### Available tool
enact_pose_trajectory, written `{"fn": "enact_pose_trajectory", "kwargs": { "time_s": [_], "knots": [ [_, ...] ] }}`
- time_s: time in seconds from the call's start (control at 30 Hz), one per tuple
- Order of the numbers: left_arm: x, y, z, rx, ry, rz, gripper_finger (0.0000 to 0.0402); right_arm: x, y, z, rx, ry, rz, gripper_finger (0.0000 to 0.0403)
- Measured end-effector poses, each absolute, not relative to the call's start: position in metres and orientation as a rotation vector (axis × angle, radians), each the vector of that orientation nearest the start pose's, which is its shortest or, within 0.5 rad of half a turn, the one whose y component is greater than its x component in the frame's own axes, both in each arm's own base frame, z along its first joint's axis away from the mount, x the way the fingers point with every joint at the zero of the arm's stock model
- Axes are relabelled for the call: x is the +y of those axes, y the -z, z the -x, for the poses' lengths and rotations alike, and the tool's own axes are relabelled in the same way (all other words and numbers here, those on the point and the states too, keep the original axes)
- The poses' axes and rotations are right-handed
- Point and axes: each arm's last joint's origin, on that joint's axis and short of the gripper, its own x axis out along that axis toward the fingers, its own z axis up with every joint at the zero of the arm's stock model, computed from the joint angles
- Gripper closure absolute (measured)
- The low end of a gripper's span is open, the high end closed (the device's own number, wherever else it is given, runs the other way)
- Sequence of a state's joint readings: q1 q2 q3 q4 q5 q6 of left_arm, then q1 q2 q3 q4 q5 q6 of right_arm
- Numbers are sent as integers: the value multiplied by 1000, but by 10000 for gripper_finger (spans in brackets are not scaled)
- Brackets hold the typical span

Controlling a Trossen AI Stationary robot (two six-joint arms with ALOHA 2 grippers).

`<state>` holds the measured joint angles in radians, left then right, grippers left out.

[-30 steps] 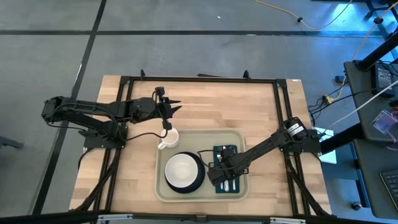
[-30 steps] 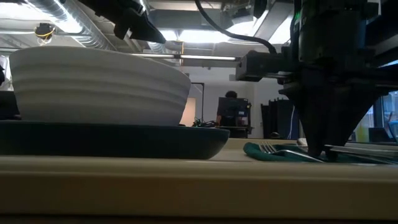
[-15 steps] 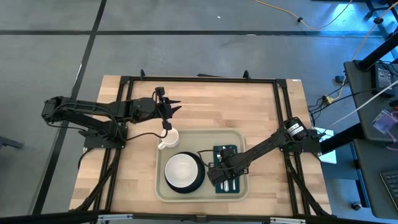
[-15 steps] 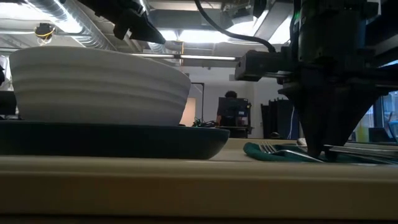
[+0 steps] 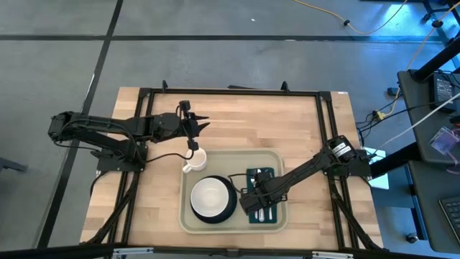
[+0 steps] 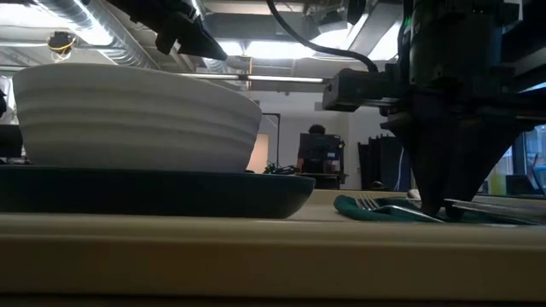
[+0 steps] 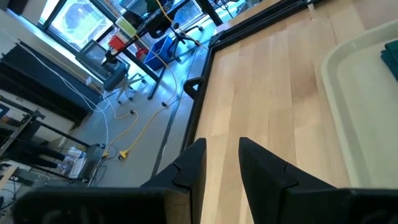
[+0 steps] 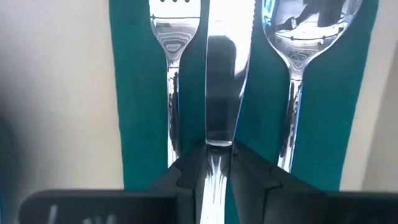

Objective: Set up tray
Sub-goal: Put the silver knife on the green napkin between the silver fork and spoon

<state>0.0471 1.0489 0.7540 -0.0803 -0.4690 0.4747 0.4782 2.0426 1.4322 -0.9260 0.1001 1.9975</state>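
Observation:
The pale beige tray (image 5: 277, 160) lies at the near middle of the table. On it a dark plate (image 5: 228, 208) carries a white bowl (image 5: 209, 196); both fill the left of the low view, the bowl (image 6: 128, 115) on the plate (image 6: 153, 192). Right of them a dark green napkin (image 5: 257, 176) bears a fork (image 8: 171, 74), a knife (image 8: 222, 62) and a spoon (image 8: 297, 37) side by side. My right gripper (image 8: 218, 167) stands over the napkin, shut on the knife. A white mug (image 5: 195, 159) stands at the tray's far-left corner. My left gripper (image 5: 204, 124) hovers open beyond the mug. My right gripper pinches the knife between its two fingers at the part of it (image 8: 217, 140) nearest the camera, one finger on each long edge. It comes from above, pointing down (image 6: 431, 200). The knife lies flat on the napkin between fork and spoon.
Bare wood lies far of the tray (image 5: 266, 119) and to its left. A black frame (image 5: 230, 91) runs along the table's edges. In the left wrist view the tray's rim (image 7: 348, 81) shows beyond bare wood; in the low view a person (image 6: 317, 149) is in the room behind.

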Motion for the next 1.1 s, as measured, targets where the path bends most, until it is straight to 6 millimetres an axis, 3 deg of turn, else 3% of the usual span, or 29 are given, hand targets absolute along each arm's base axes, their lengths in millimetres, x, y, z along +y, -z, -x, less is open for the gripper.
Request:
{"fn": "enact_pose_trajectory", "kwargs": {
  "time_s": [0.33, 1.1],
  "knots": [
    [24, -284, -226, 493, -412, -539, 313, 172, -151, -337, 1140, 1149, -1159, 289],
    [24, -284, -226, 493, -412, -538, 313, 172, -152, -338, 1168, 1102, -1111, 287]
  ]
}}
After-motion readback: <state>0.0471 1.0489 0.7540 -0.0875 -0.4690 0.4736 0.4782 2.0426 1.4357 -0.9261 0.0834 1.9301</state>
